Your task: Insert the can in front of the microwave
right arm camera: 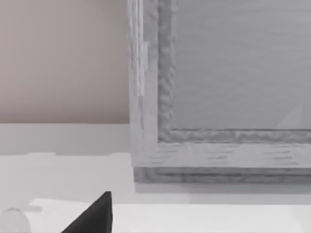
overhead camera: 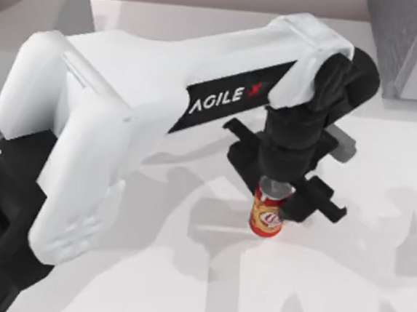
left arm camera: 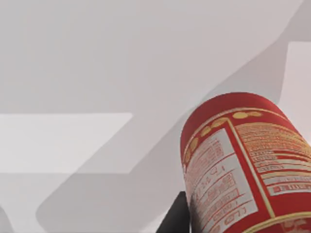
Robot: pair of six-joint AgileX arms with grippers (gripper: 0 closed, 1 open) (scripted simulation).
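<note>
The fingers [overhead camera: 314,202] of the left gripper [overhead camera: 282,192] are clenched on the can [overhead camera: 267,214], which they hold by its upper part, so the silver top is mostly hidden under the black wrist. The can stands upright near the middle of the bench [overhead camera: 182,285], and from above I cannot tell if its bottom touches the surface or hangs just over it. In the left wrist view the can [left arm camera: 243,165] is very close and cut off by the frame, showing a pale label with small print, and one dark finger [left arm camera: 176,218] appears beside it. The white left arm [overhead camera: 147,107] covers much of the bench on the left. At the far right corner a speckled grey box [overhead camera: 408,42] is cut off by the frame; the right wrist view faces this box [right arm camera: 218,97] closely. A dark tip of the right gripper [right arm camera: 95,216] shows there, and whether its fingers are apart or closed I cannot tell.
</note>
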